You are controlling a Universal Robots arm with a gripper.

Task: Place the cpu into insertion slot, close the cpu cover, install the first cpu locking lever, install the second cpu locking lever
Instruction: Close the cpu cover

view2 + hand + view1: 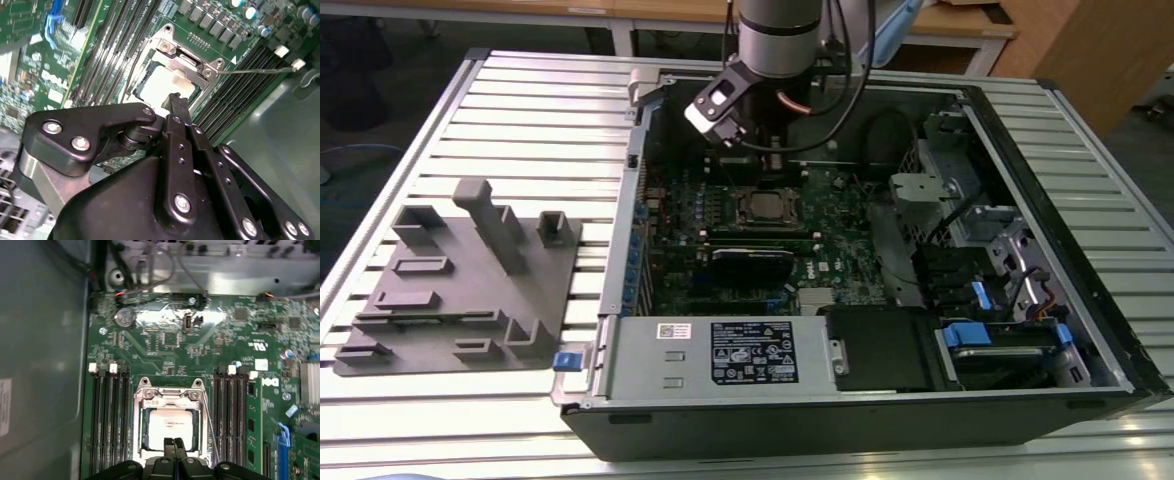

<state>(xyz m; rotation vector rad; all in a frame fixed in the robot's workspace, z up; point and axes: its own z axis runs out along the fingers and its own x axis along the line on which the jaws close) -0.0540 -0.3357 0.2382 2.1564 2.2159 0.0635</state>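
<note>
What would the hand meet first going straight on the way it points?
Most likely the cpu: the hand points at its top, beside the rim of the cpu cover, which could come first; depth is unclear.

The arm [781,30] is a smooth silver-grey tube with a dark band at its lower end, and thin black cables [866,60] run beside it. A small black-and-white box [718,105] sits at the wrist. The gripper [176,102] is matte black, built of flat linked bars with rounded ends, dotted with silver screws [80,144].
</note>
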